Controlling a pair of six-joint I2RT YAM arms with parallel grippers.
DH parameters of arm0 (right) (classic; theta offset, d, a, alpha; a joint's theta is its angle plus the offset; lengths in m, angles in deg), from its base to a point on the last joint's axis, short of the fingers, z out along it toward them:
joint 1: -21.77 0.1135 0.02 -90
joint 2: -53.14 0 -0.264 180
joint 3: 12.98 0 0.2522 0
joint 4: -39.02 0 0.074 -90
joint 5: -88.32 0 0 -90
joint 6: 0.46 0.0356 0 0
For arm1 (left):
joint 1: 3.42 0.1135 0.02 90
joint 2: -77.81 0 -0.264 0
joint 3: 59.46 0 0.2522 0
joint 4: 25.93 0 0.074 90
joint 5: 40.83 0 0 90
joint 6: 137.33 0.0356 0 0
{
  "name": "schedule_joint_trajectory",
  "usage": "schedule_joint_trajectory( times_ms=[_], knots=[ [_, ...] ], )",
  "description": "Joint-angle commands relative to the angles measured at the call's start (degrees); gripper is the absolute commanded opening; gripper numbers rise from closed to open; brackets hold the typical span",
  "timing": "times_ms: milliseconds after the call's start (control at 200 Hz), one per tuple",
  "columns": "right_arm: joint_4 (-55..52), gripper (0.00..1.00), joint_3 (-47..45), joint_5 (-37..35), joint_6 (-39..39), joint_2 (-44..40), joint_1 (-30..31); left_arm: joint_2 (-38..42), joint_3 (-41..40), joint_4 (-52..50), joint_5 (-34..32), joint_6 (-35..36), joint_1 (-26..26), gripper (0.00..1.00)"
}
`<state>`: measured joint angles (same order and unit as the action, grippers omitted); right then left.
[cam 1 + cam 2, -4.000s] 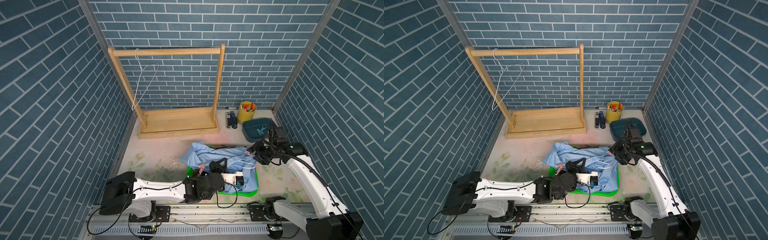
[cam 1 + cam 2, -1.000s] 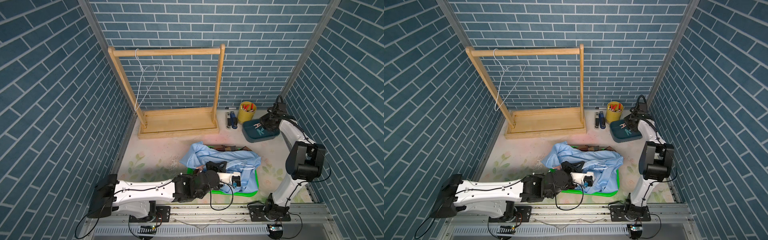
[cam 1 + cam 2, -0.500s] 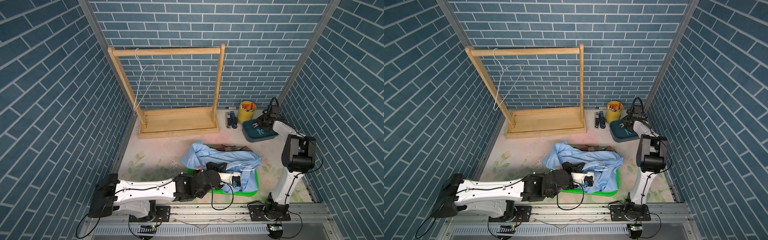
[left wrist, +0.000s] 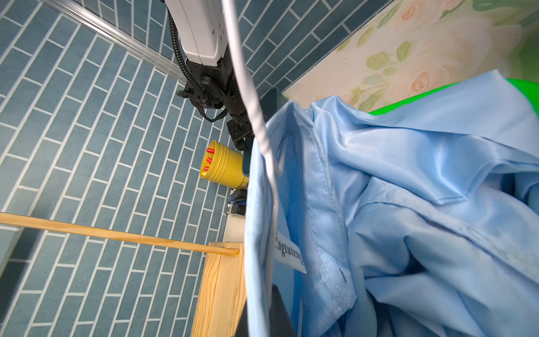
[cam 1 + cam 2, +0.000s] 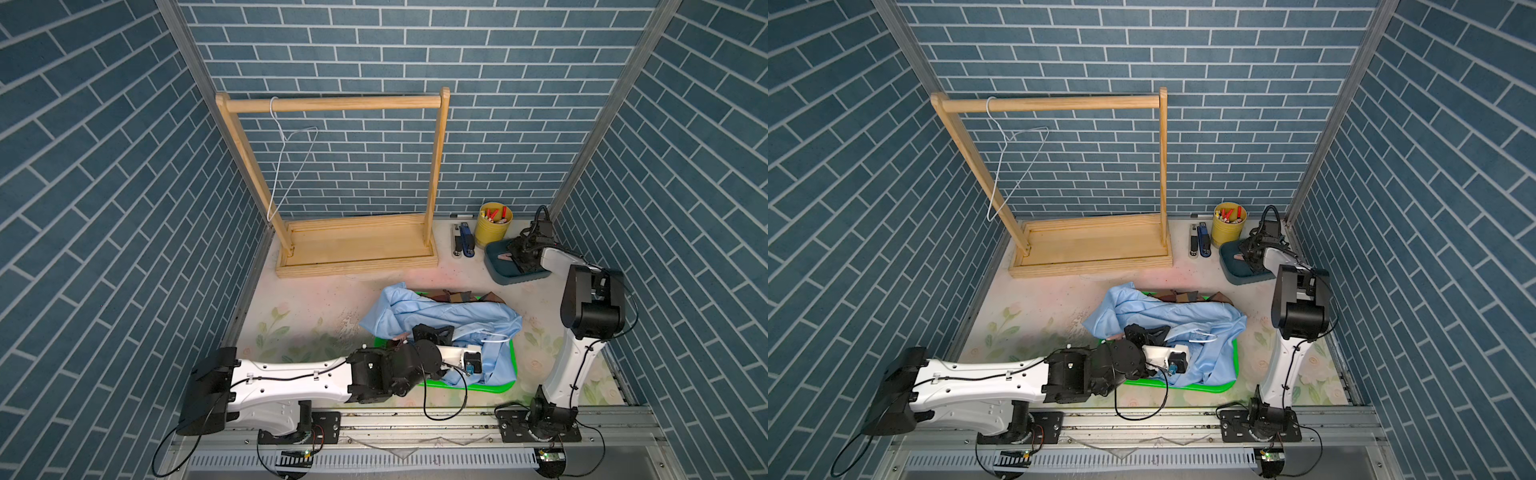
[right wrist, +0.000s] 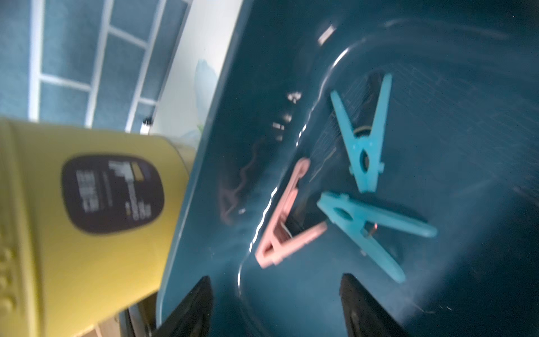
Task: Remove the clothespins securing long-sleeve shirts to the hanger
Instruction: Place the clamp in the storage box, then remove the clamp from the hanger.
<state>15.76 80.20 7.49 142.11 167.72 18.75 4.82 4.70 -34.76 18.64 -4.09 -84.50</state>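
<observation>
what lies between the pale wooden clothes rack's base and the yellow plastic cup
Two staplers lie side by side: a grey stapler nearer the wooden rack base, a blue stapler nearer the yellow cup; both top views show them.

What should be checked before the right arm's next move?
1. Right gripper jaws open and empty: ok.
2. Pink peg lies in the bin, clear of the jaws: ok.
3. Teal pegs lie in the bin too: ok.
4. Any peg left on the blue shirt: cannot tell.
5. Left gripper shut at the shirt: ok; what it holds: cannot tell.
</observation>
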Motion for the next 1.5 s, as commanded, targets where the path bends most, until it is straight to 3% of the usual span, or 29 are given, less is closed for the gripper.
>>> schedule_joint_trajectory(
  times_ms=[0, 175, 280, 405, 575, 680, 800, 1070, 1495],
  knots=[
    [2.49, 0.75, -3.54, 2.08, -1.84, -7.45, -0.2, 0.22, 1.46, 0.3, 1.23, -1.42, 0.64, 0.0],
    [11.28, 0.75, -18.43, 4.89, -1.54, -20.96, 0.89, 2.03, 1.29, -1.13, 6.96, -4.92, 1.94, 0.0],
    [12.28, 0.75, -26.35, 4.21, -3.14, -30.0, 2.45, 2.38, 0.99, -1.06, 8.65, -6.03, 3.06, 0.0],
    [11.74, 0.76, -36.5, 4.96, -3.79, -41.2, 3.8, 4.24, 0.59, -2.0, 15.5, -9.83, 6.71, 0.0],
    [1.34, 0.79, -47.03, 3.32, -8.38, -63.84, 6.68, 4.77, 3.63, -9.63, 23.85, -13.57, 11.0, 0.0],
    [-10.78, 0.84, -45.63, 1.65, -13.09, -76.51, 7.48, 5.74, 4.53, -13.46, 29.81, -16.65, 14.99, 0.0],
    [-20.28, 0.87, -43.38, 5.13, -17.62, -85.71, 7.77, 5.7, 6.02, -17.26, 37.26, -18.6, 19.56, 0.0],
    [-23.85, 0.81, -42.2, 16.88, -25.69, -94.77, 9.64, -1.77, 14.06, -26.58, 50.78, -15.43, 23.52, 0.0],
    [-13.07, 0.76, -44.59, 20.17, -28.76, -90.67, 20.66, -10.55, 24.72, -41.06, 63.84, -9.65, 32.75, 0.0]
  ],
)
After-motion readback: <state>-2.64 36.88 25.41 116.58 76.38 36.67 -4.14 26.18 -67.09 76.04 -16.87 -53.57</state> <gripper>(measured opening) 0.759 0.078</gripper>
